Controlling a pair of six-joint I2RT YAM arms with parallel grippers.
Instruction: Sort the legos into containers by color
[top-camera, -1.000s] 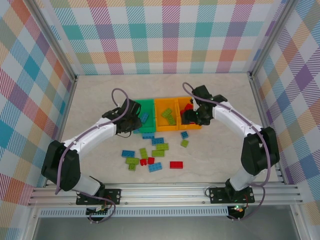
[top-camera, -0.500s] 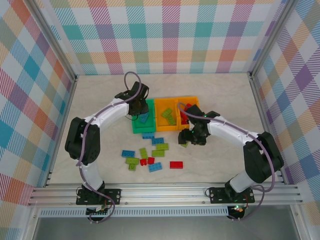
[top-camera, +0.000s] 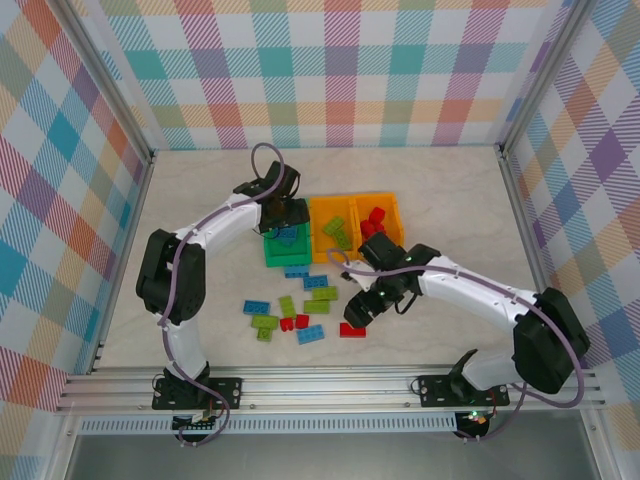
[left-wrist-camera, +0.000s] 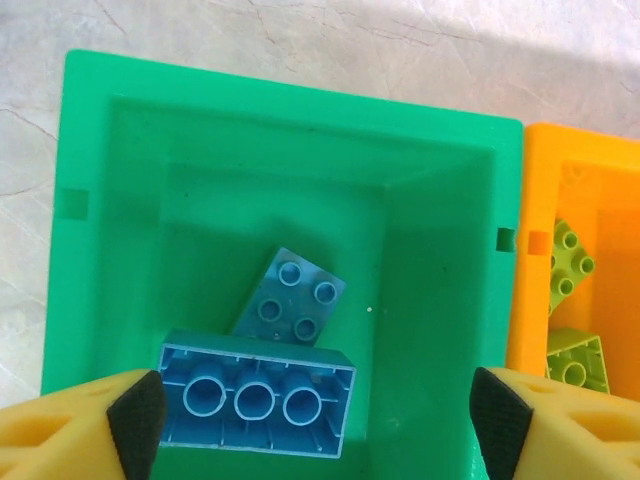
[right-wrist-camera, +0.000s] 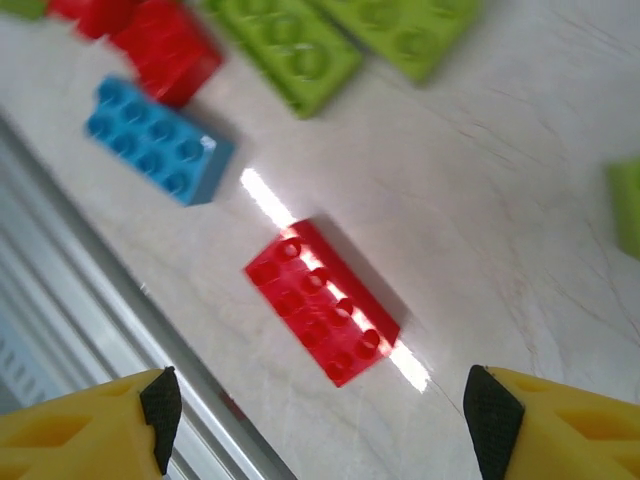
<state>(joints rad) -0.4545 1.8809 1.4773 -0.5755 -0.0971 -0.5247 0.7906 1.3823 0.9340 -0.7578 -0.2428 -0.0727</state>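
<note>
- Watching the right gripper (top-camera: 362, 308) hang low over the near part of the desk (top-camera: 450, 210), jaws spread wide, nothing between them.
- Target, as I read it: the red brick (right-wrist-camera: 322, 315), flat on the desk, studs up, under the gap between the fingers and touching neither.
- Key relation: in the wrist view its long axis runs on a diagonal, upper left to lower right, while the fingers stand left and right. That is skew to the closing line, so I judge a wrist turn is needed before going down.
- The right arm is plainly the nearer one.
- Left gripper (top-camera: 283, 222) is over the green bin (left-wrist-camera: 290, 100), jaws apart, gripping nothing.
- Two blue bricks (left-wrist-camera: 295, 300) are inside. One is underside up between the pads, clear of both; I cannot tell whether it has settled.
- The middle orange bin (top-camera: 330, 200) holds lime pieces and the right orange bin (top-camera: 380, 197) holds reds. The right one lies beyond the red brick, away from the arm bases and slightly right.
- Left to sort: loose legos (top-camera: 309, 335) in blue, lime and red, scattered just left of the red brick.
</note>
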